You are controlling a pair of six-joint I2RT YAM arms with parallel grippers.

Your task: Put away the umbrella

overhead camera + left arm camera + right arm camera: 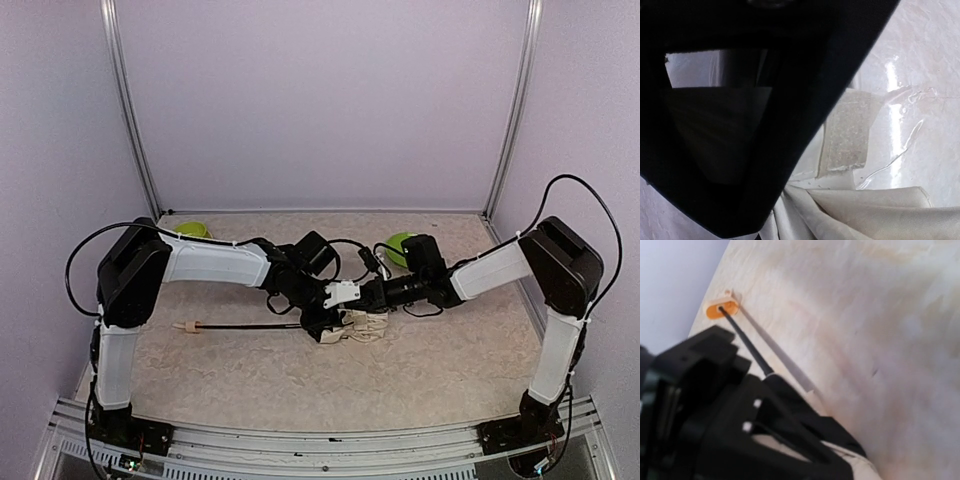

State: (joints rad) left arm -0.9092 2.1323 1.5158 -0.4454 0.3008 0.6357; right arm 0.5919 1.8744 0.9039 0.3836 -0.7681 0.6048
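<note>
Umbrella (360,332) lies flat on table (250,385), front-centre. Knob (186,326) at left, shaft (245,325) extended, canopy (865,210) bunched at right.
Left gripper (326,326) at canopy's shaft end, jaws narrow; whether it grips, cannot tell.
Right gripper (362,308) fully closed at canopy; anything pinched, cannot tell.
Risk (judgement): velcro strap (847,132) lies loose, so folds could spill. Unheld shaft could swing and knob drag.
Count: umbrella 1, grippers 2, green objects (192,230) at back 2.
</note>
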